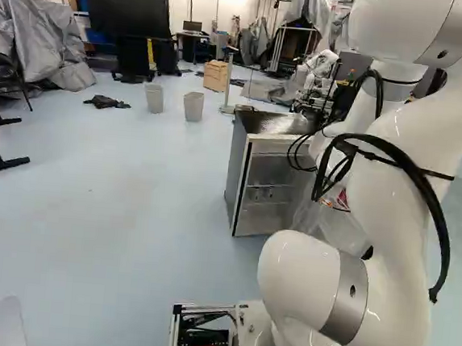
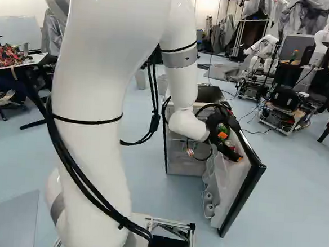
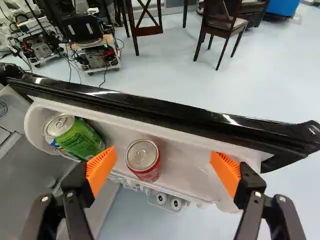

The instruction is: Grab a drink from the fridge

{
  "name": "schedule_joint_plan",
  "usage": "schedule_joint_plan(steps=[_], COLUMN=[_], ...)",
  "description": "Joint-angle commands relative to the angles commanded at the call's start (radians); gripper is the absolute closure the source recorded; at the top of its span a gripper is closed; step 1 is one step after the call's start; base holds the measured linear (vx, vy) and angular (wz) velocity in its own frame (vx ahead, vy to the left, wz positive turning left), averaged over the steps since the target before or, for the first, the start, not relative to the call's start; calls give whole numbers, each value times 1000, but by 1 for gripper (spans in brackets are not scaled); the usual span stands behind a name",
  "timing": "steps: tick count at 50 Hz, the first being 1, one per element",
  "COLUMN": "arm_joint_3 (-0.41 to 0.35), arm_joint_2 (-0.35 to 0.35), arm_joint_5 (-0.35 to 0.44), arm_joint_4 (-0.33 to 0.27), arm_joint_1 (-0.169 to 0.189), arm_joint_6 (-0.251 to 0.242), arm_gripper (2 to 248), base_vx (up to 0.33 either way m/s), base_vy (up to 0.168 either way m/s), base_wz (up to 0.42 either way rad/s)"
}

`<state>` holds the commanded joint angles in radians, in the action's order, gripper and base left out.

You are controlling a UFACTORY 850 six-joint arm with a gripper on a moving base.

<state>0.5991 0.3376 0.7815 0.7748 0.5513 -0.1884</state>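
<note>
Wrist view: the gripper point(image 2: 231, 147) points down, open, at the door shelf point(image 3: 185, 172).

The arm point(image 2: 93, 96) was glossy white and rounded, with a silver-grey band point(image 2: 179, 59) at twelve o'clock in the right base view. Black cables point(image 1: 446, 255) looped outside it; the black gripper point(image 2: 231, 147) had screws and ribbed orange pads point(image 3: 102, 167).

White arm point(image 2: 93, 96), its black claw point(image 2: 230, 147) at the inner side of the open fridge door point(image 2: 234, 188)
</note>
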Motion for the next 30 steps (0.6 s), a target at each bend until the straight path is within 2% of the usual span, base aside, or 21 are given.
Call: schedule_joint_plan(steps=[30], arm_joint_3=[2], arm_joint_2=[8], arm_joint_5=[0], arm_joint_4=[0], arm_joint_1=[-33], arm_joint_6=[0], arm_gripper=[3], base_vx=[0], base_vy=[0], base_wz=[0])
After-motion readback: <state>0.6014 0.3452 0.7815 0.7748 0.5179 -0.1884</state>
